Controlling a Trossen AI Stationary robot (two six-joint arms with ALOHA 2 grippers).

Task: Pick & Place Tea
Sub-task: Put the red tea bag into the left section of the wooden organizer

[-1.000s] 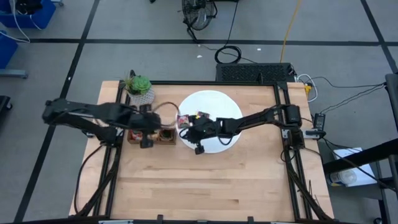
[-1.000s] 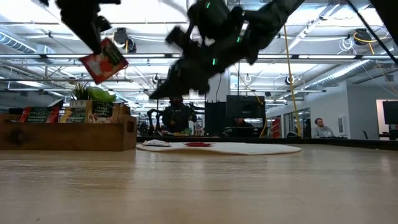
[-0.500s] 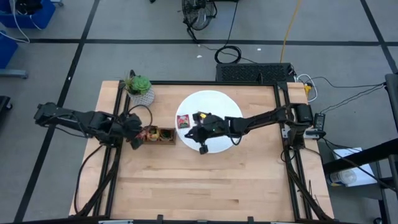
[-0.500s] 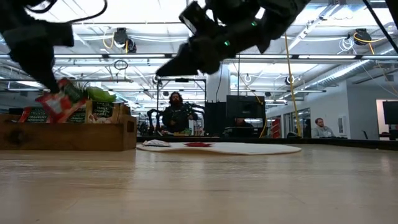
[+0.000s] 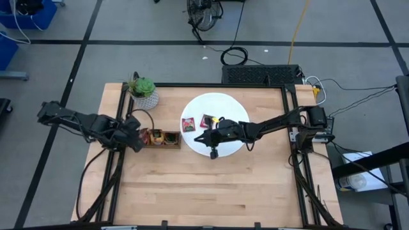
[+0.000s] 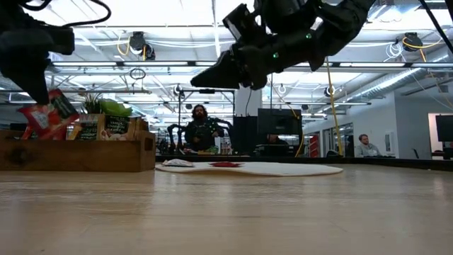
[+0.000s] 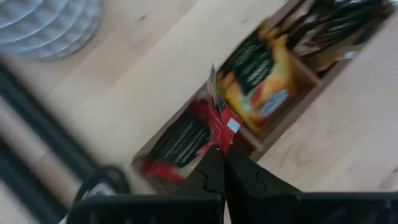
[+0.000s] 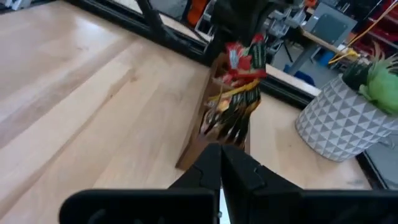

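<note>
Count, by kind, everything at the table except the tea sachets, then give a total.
Robot arms: 2, one ending in the left gripper, which pinches a red sachet, and one ending in the right gripper
Wooden tray: 1
Potted plant: 1
White disc: 1
Total: 5

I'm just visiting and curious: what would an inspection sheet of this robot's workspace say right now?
Surface: pale wooden table, mostly bare at the front.
Job's things: two red tea sachets lie on the white disc; more stand in the wooden tray.
Clutter: potted plant at the table's back left corner.
Hands: left hand shut on a red sachet above the tray's left end; right hand shut, empty, over the disc's front edge.
Cables: loose leads on the floor behind the table.
Surroundings: people seated in the room beyond.
</note>
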